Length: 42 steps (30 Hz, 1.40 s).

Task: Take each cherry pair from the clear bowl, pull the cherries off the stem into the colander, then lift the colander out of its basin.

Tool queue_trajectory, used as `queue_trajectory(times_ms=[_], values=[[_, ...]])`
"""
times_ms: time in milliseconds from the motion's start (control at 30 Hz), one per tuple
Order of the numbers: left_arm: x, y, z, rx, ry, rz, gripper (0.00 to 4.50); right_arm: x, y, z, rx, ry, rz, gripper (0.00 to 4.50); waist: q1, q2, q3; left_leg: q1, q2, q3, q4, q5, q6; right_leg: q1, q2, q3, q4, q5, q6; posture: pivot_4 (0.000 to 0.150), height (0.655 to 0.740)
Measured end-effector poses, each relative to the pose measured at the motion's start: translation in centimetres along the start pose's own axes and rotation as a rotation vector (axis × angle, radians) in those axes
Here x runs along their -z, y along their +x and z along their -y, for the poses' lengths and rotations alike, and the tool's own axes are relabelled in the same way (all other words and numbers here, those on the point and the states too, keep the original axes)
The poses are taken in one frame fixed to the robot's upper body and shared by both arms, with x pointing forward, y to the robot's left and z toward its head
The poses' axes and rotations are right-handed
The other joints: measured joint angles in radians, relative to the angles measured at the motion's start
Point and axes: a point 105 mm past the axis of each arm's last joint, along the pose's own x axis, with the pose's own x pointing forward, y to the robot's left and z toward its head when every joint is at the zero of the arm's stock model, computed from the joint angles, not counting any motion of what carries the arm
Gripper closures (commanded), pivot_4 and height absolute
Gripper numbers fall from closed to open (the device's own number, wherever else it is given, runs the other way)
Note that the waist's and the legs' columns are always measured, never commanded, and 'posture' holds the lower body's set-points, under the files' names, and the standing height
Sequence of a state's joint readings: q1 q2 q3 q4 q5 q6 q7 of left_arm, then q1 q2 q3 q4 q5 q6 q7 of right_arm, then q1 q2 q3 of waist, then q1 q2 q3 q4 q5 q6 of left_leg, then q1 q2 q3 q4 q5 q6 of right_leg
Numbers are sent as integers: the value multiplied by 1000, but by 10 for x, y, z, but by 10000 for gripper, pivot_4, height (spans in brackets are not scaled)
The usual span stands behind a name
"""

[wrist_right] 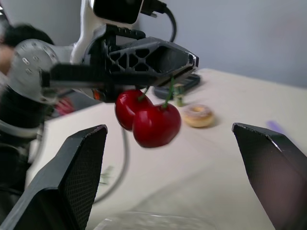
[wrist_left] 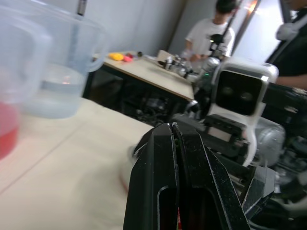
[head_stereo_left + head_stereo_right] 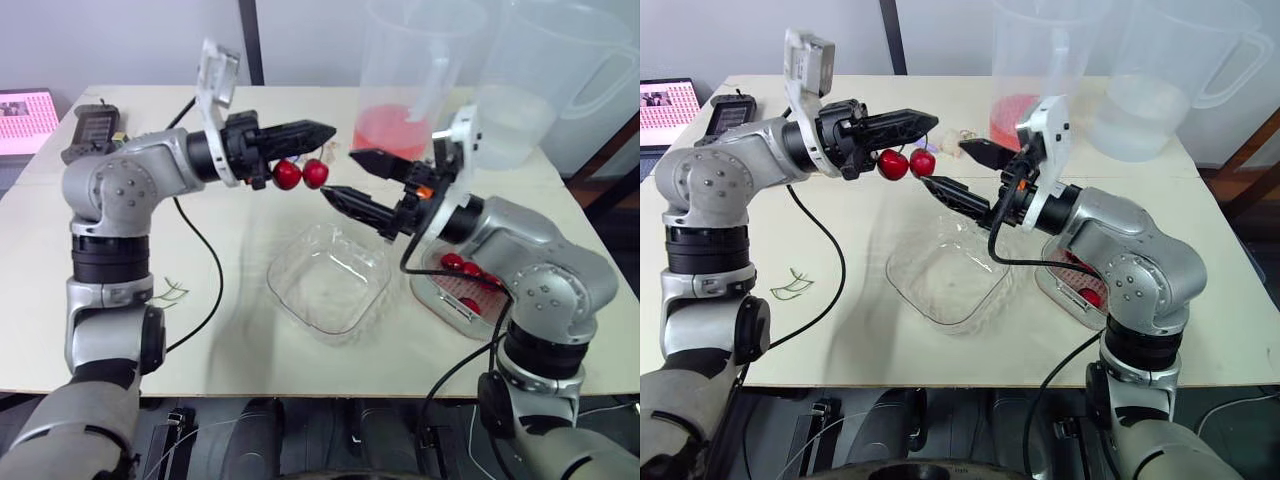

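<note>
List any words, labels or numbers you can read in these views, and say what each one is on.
Nothing can be read in any view.
Screen at the table's far left: a pink page with rows of small items, too small to read.
Black handheld device beside it: any markings are too small to read.
Left tool, shut on the cherry pair: no label seen.

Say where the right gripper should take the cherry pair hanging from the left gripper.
Probably the round body of the nearer cherry, coming level from the robot's right: the left gripper pinches the stems above, leaving both fruits hanging free.
</note>
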<state>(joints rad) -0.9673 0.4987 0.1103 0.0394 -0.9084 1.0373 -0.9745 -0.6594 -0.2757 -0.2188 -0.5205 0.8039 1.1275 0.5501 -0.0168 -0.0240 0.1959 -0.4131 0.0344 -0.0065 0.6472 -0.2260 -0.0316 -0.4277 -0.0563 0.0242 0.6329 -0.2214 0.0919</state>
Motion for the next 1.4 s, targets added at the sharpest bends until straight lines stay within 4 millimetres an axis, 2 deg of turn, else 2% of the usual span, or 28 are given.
queue_trajectory(times_ms=[133, 267, 300, 333, 500, 533, 933, 1100, 1267, 1400], values=[[1, 4, 16, 67, -12, -13, 45000, 4, 4, -10, -57, 77, -17, 412, 0, 0, 0, 0, 0, 0, 0, 0, 0, 0, 0, 0, 0, 0, 0, 1500, 7383], [-2, 3, 19, 79, -29, -2, 45000, 4, 5, -12, -66, 112, -15, 412, -1, 0, 0, 0, 0, 0, 0, 0, 0, 0, 0, 0, 0, 0, 0, 1500, 7383], [-3, 2, 20, 82, -30, 1, 45000, 5, 6, -12, -69, 127, -14, 6321, -1, 0, 0, 0, 0, 0, 0, 0, 0, 0, 0, 0, 0, 0, 0, 1500, 7383], [-3, 1, 20, 80, -30, 1, 45000, 5, 6, -11, -69, 139, -13, 9045, -1, 0, 0, 0, 0, 0, 0, 0, 0, 0, 0, 0, -1, 0, 0, 1500, 7383], [-3, 0, 19, 78, -30, 0, 45000, 5, 7, -11, -78, 173, -5, 33922, -2, 0, 0, 0, 0, 0, 0, 0, 0, 0, 0, 0, -1, -1, -1, 1500, 7383], [-3, 0, 19, 78, -30, 0, 45000, 4, 6, -12, -83, 176, -5, 36021, -2, 0, 0, 0, 0, 0, 0, 0, 0, 0, 0, 0, -1, -1, -1, 1500, 7383], [0, 1, 17, 73, -40, -5, 45000, 8, -6, -13, -87, 161, -67, 36021, -1, 0, 0, -1, 0, 0, 0, 0, 0, 0, 0, 0, -2, -2, -3, 1500, 7383], [-2, 0, 16, 70, -33, 11, 45000, 39, -13, -15, -81, 195, -223, 36021, -1, 0, 0, -1, 0, 0, 0, 0, 0, 0, 0, 0, -2, -2, -4, 1500, 7383], [-3, 1, 15, 72, -31, 27, 45000, 35, -20, -11, -58, 155, -238, 36021, 0, 0, 0, -1, 0, 0, 0, 0, 0, 0, 0, 0, -3, -2, -4, 1500, 7383], [-4, 1, 15, 69, -27, 31, 45000, 26, -33, -2, -20, 109, -252, 36021, 1, 0, 0, -2, 0, 1, 0, 0, 0, 0, 0, 0, -4, -2, -4, 1500, 7383]])
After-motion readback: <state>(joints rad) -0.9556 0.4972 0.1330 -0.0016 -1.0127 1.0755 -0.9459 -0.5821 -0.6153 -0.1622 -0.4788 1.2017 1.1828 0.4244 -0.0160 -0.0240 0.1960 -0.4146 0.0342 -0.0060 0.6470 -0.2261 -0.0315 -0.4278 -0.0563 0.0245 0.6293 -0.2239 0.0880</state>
